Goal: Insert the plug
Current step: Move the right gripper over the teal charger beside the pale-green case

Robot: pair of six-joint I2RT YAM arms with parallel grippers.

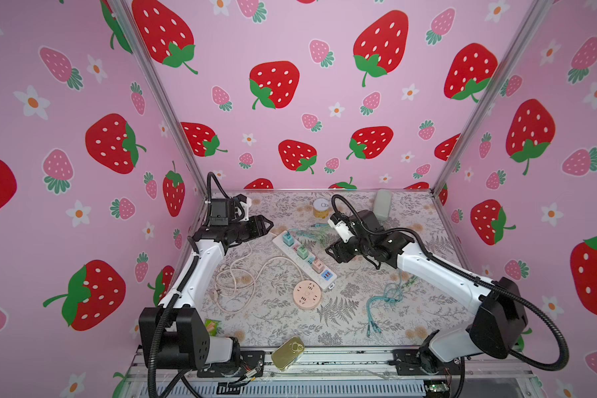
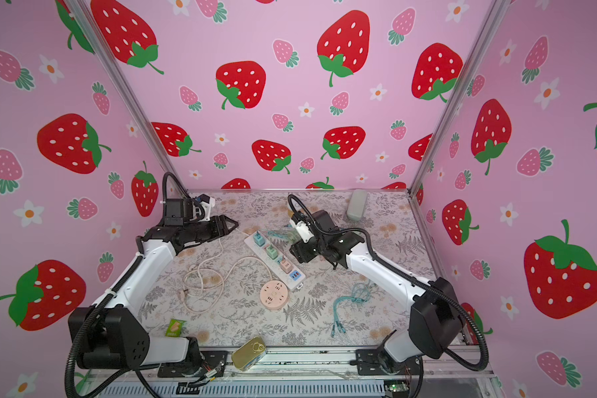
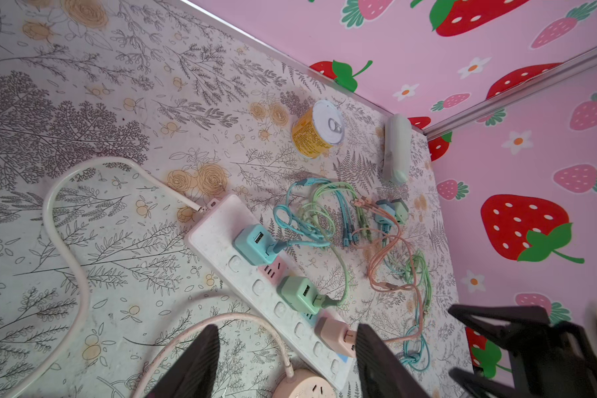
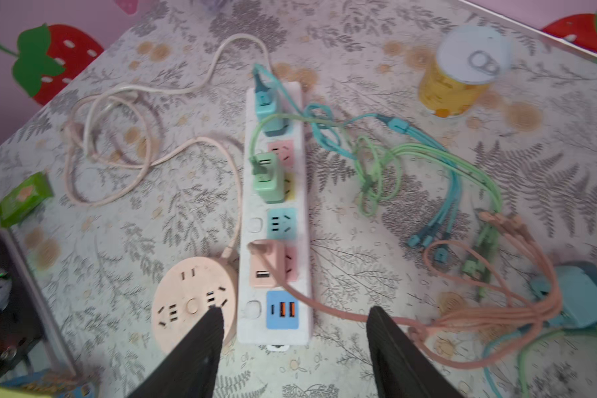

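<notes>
1. The left gripper [image 3: 286, 330] has its jaws parted and holds nothing.
2. The right gripper [image 4: 295, 310] is likewise parted and empty, near the power strip [image 4: 255, 327].
3. The pink plug [image 4: 264, 265] sits in that strip, in line with the green plug [image 4: 268, 179] and the teal plug [image 4: 268, 110].

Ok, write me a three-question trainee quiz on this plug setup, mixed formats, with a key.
1. True or false: the left fingers are holding a plug.
2. How many adapters sit plugged into the power strip? A two, B three, C five.
3. Fill in: the round socket hub beside the strip is ___ in colour.
Key: 1 false; 2 B; 3 pink.
</notes>
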